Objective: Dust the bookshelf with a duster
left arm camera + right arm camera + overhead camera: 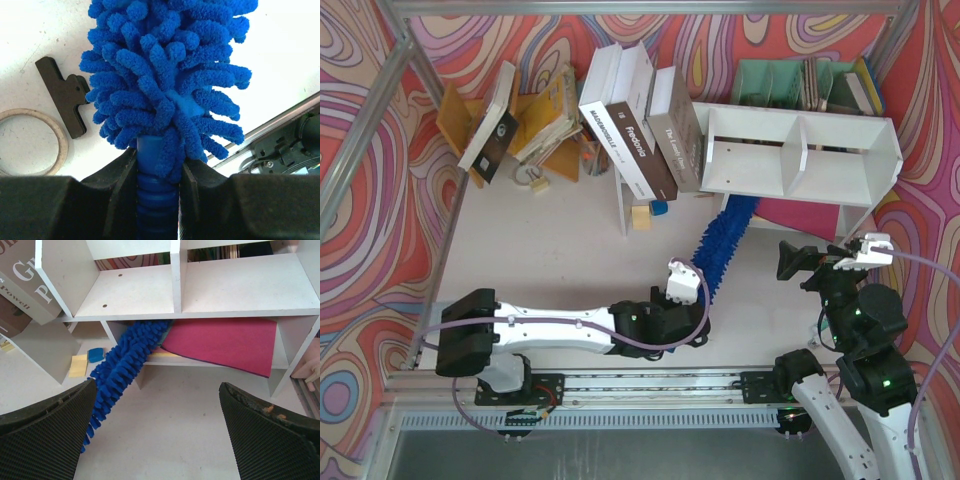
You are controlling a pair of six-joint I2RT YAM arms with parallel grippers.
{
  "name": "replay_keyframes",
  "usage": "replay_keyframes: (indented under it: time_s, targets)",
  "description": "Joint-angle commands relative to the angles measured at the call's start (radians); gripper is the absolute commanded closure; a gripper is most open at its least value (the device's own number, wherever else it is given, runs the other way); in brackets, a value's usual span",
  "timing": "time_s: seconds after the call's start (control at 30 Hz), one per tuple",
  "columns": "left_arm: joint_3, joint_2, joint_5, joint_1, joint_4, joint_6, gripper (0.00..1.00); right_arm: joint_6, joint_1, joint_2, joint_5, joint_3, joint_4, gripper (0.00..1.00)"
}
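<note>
The white bookshelf (pixel 790 150) stands at the back right with its two open compartments facing the arms; the right wrist view shows it too (pixel 135 290). The blue fluffy duster (pixel 725 240) slants from the table middle up toward the shelf. Its far end reaches under the lower board beside the left leg (pixel 122 365). My left gripper (pixel 703 297) is shut on the duster's ribbed blue handle (pixel 157 200), with the fluffy head (pixel 165 75) rising straight from the jaws. Right of the duster and in front of the shelf, my right gripper (pixel 802 262) is open and holds nothing (pixel 155 405).
Books (pixel 640 130) lean against the shelf's left side. A teal file organizer (pixel 800 85) stands behind it, a yellow-orange rack (pixel 480 120) at back left. A pink sheet (pixel 225 342) lies under the shelf. Small blocks (pixel 650 212), a black clip (pixel 65 95) and a ring (pixel 30 140) lie nearby.
</note>
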Motion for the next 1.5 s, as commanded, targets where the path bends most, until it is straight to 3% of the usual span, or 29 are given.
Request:
replay_keyframes:
  time_s: [0.0,0.23,0.6,1.0,1.47]
  targets:
    - [0.01,-0.007,-0.045,0.006,0.002,-0.009,1.0,0.007,0.007,-0.009,0.014,-0.008,0.038,0.01]
    - [0.052,-0.067,-0.073,-0.021,0.001,0.054,1.0,0.009,0.007,-0.005,0.01,-0.007,0.035,0.01]
    - [0.019,-0.04,-0.04,-0.03,-0.035,0.069,1.0,0.003,0.007,0.001,0.009,-0.01,0.041,0.01]
    - [0.045,-0.106,-0.079,-0.14,-0.054,0.2,1.0,0.011,0.007,-0.002,0.013,0.008,0.029,0.01]
    - [0.004,-0.12,0.058,-0.17,-0.109,0.269,1.0,0.022,0.007,0.025,0.025,0.058,0.003,0.01]
